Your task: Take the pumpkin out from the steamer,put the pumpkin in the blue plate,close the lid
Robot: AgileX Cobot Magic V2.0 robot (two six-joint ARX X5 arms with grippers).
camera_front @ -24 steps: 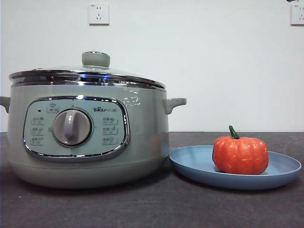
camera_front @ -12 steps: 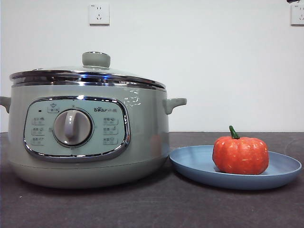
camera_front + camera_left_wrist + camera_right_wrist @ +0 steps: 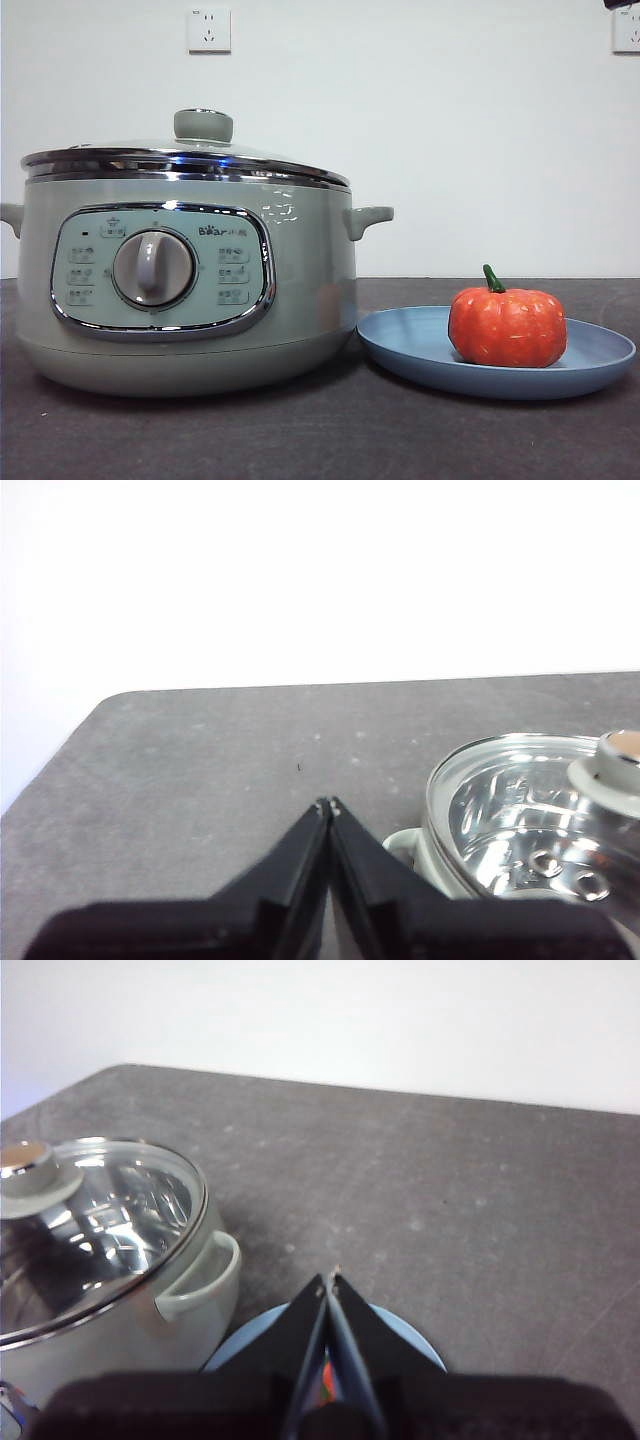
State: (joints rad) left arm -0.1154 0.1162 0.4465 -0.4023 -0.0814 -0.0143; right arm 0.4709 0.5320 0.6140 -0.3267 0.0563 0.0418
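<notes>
Front view shows the pumpkin (image 3: 507,326) resting upright on the blue plate (image 3: 400,345) at the lower right of the frame, its green stem curving up and to the left. Judged from its look, it is a light, rigid toy with a ribbed, fairly smooth skin; a grip across the widest ribs should hold better than one on the thin stem, which could slip or twist. The blue plate is shallow and holds nothing else; its left edge lies just beside the base of the steamer (image 3: 300,300), and whether they touch cannot be told. The steamer fills the left half of the frame on the dark tabletop (image 3: 320,440). The lid (image 3: 190,155) sits level on the chrome rim, with its pale green knob (image 3: 203,125) on top. The knob is the evident handhold; the glass is presumably heavy, fragile and slick, so it should be lifted straight by the knob. Through the glass in the wrist views only a bright metal interior with holes is visible; no other contents can be made out. The left tool (image 3: 328,805) has its jaws pressed together with nothing between them and hangs above bare tabletop beside the steamer. The right tool (image 3: 331,1278) is likewise closed and empty, positioned above the plate, with a sliver of orange visible beneath it. By this layout, all three steps of the task appear complete.
</notes>
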